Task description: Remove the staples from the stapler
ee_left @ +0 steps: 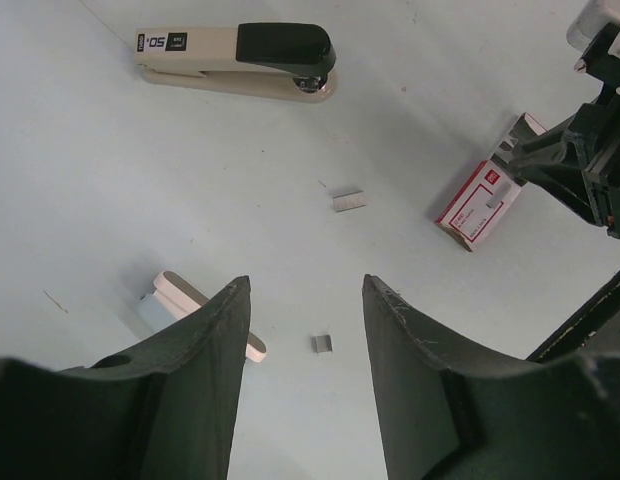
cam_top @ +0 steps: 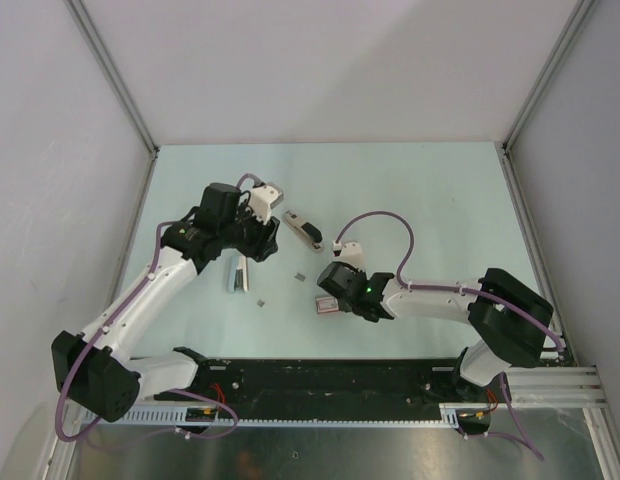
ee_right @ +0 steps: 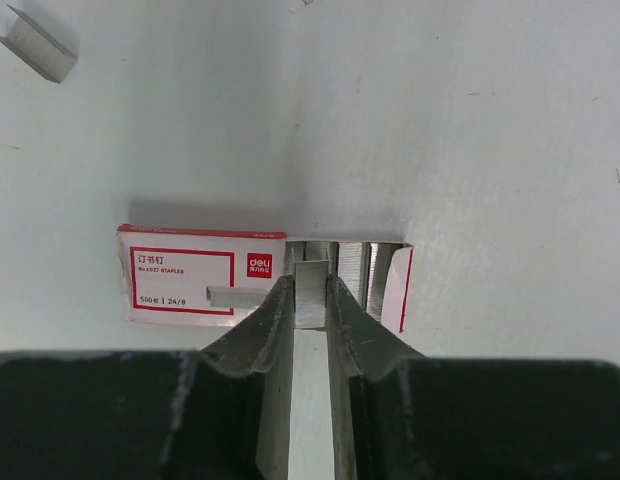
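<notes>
Right gripper (ee_right: 310, 288) is pinched almost closed on a short silvery metal strip of staples (ee_right: 311, 302), right over the open red-and-white cardboard box (ee_right: 190, 280). Left gripper (ee_left: 305, 290) is half open, holding nothing. The slim cream-and-black stapler (cam_top: 303, 228) lies apart, untouched.

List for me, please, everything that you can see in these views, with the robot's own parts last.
stapler: 1, cream body with black top, lying on the far middle of the table
staple box: 1, red and white, one end open, flat on the table under the right claw
staple strip: 1, silvery, between the right claw's fingers at the box's open end
loose staple pieces: 2, silvery, on the table left of the box
small object: 1, white and pale blue, beside the left claw, partly hidden; cannot tell what it is
table: 1, pale green
left claw: open, empty, above the table
right claw: shut on the staple strip
</notes>
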### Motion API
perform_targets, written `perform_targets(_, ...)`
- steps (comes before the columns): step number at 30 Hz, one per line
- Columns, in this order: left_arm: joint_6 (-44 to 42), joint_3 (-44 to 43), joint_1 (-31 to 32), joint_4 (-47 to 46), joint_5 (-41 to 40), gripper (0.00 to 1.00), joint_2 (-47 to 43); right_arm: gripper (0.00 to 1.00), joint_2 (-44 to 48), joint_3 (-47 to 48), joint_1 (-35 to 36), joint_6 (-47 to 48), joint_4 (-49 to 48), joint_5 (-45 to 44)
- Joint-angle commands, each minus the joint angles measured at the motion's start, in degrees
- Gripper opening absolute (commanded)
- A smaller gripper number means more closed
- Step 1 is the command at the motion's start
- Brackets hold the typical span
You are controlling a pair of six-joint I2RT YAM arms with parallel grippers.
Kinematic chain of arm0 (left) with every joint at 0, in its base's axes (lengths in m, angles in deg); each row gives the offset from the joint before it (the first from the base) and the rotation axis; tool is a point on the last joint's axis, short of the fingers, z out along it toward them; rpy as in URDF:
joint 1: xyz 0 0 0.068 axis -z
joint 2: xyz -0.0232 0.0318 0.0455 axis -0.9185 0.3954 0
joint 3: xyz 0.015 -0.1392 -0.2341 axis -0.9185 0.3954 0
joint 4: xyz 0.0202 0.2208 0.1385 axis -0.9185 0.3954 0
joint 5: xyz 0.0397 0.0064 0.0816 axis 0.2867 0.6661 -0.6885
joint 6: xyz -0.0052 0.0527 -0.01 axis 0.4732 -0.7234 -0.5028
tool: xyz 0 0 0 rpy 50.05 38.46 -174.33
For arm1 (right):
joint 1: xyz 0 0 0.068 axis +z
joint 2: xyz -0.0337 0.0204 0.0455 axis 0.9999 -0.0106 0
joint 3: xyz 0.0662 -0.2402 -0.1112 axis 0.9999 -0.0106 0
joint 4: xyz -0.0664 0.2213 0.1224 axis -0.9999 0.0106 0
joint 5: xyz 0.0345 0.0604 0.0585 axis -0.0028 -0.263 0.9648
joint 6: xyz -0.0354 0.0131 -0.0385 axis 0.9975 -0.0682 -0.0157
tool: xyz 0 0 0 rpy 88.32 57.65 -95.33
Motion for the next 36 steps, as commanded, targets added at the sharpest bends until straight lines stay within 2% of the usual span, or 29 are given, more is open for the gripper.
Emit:
perform_targets(1, -2.6, 0.1, 0.5, -0.2, 0.2, 0.53, -1.6, 0.00, 1.0, -0.1, 0.3, -0.6, -0.9, -2.1)
perform_targets(36, -3.1, 0.4, 0.7, -0.2, 0.3, 0.53, -1.8, 0.00, -0.3, -1.4, -0.4, 0.6, -4.0, 0.4)
